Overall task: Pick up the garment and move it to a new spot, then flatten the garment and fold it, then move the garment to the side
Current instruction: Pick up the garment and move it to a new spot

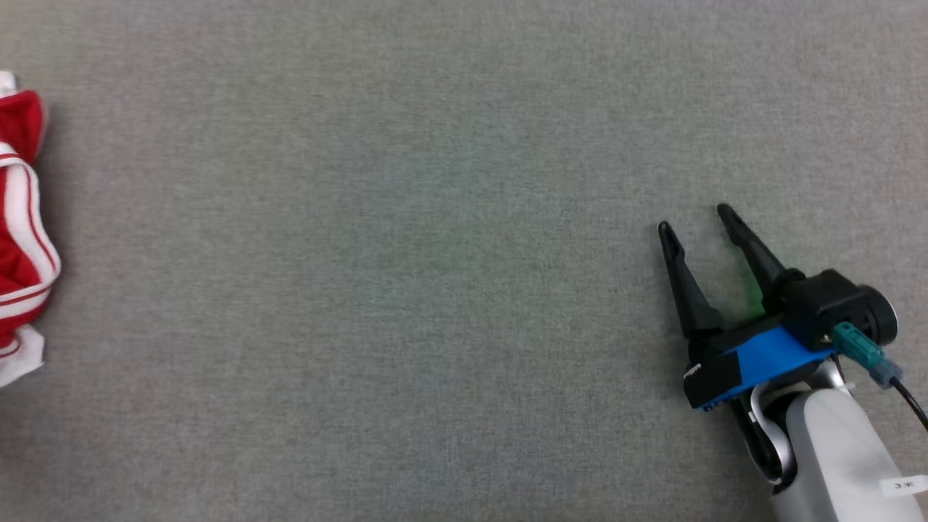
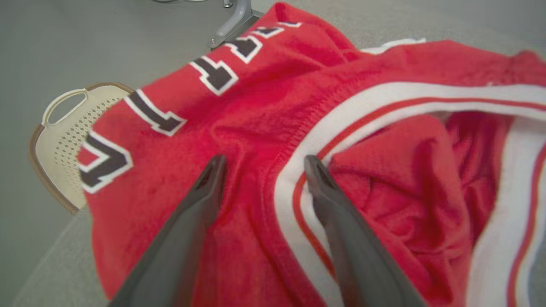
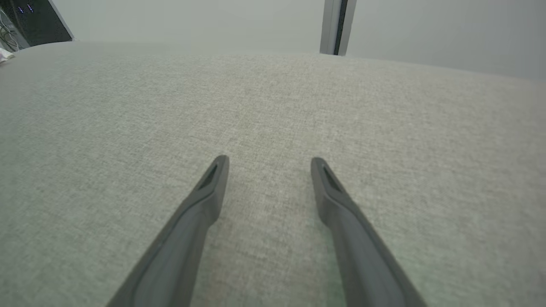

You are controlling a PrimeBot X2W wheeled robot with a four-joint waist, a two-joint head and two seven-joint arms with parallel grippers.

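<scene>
My left pincer (image 2: 262, 164), released and empty, hangs right over the crumpled red jersey (image 2: 256, 106) at the worktop's (image 1: 362, 290) far left edge. My right pincer (image 1: 696, 217), also released, stands well apart. The left arm is judged nearer.

Garment: one red garment (image 1: 20, 239) with white stripes, at the left edge of the head view.
Pincers: two, the right pincer (image 1: 694, 220) at the lower right of the head view and the left pincer (image 2: 264, 161) at the bottom centre of its wrist view.
Fingers: four long dark fingers (image 3: 204, 204), two on each pincer.
Basket: one cream perforated basket (image 2: 59, 145), left of the left wrist view.
Counter: one grey fabric-covered counter (image 1: 435, 290).
Post: one pale upright post (image 3: 335, 25), top of the right wrist view.
</scene>
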